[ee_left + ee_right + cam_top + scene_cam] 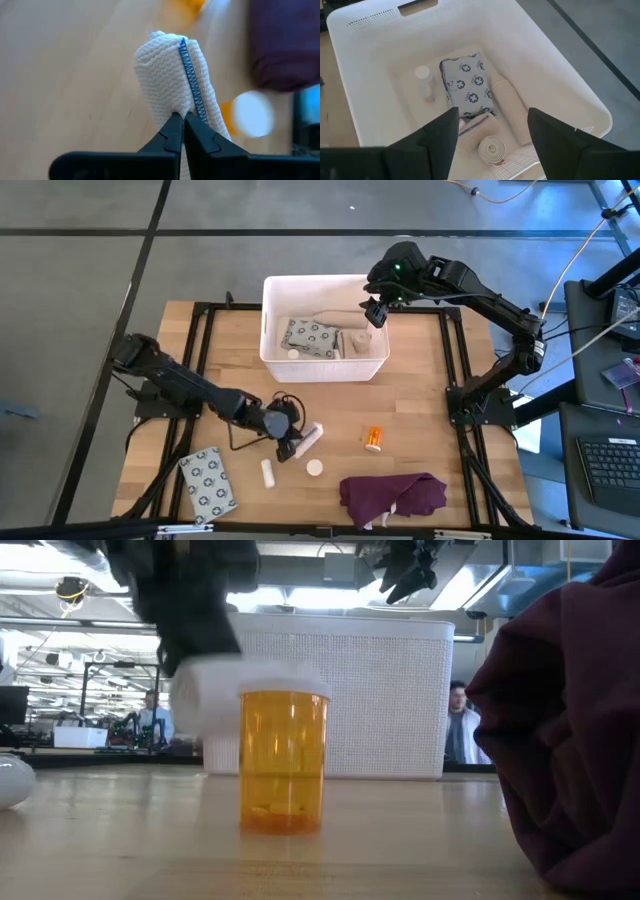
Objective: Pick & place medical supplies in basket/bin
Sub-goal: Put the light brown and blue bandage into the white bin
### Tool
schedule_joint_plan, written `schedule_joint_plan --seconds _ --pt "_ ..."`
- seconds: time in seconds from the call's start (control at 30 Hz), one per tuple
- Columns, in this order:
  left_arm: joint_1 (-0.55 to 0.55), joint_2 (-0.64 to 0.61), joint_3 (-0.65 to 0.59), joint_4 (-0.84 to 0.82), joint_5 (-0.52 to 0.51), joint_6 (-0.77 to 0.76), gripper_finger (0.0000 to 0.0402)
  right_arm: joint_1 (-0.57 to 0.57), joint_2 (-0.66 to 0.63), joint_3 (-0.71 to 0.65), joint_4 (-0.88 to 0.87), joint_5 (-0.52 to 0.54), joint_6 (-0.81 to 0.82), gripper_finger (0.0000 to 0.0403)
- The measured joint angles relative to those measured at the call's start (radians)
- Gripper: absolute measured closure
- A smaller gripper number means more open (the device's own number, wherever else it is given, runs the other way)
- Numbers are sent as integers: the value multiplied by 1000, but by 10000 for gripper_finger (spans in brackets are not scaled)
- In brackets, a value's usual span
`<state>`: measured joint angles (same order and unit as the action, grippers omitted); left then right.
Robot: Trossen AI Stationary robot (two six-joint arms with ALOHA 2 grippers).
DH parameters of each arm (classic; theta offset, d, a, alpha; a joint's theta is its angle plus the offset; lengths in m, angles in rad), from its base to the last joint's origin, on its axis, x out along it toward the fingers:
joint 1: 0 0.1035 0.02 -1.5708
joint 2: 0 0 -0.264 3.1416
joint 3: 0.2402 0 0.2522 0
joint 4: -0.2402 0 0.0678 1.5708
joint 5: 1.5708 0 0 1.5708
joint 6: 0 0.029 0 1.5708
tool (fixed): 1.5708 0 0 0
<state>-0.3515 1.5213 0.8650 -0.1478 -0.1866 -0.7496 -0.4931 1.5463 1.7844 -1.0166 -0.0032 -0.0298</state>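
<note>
High view: white bin (325,366) at the far middle of the wooden worktop (420,410), holding a patterned packet (311,337) and beige rolls; right gripper (374,311) hangs over its right end, jaws apart and empty. Left gripper (290,446) sits low at the near middle, clenched on a white bandage roll (308,439). Near it lie a small white tube (268,472), two orange bottles (374,439), a second packet (208,481) at the near left, and a purple cloth (393,496). Low view: orange bottle upright in front of the bin, cloth at right, people in the room beyond. Left wrist view: gripper tips pinch the roll's ribbed, blue-stitched fabric. Right wrist view: bin interior with packet, white-capped vial (423,82), and rolls (491,148) between spread fingers.
</note>
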Motion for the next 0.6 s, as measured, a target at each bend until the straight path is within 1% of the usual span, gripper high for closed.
schedule_joint_plan --seconds 0.13,0.23,0.3,0.37,0.47,0.6 --pt "14 -126 20 2 -41 44 399 4 0 0 -30 -1 2 166" --pt "38 -230 67 9 -71 127 399 19 -3 -1 -65 -2 13 166" --pt "59 -290 108 10 -93 191 399 44 -21 -3 -34 -40 50 166" --pt "83 -334 147 9 -112 265 399 89 -64 -3 47 -75 76 166" --pt "128 -375 205 3 -132 370 399 178 -149 -27 151 -58 102 166" --pt "207 -380 282 -97 -113 434 399 307 -258 -128 180 -32 167 166"
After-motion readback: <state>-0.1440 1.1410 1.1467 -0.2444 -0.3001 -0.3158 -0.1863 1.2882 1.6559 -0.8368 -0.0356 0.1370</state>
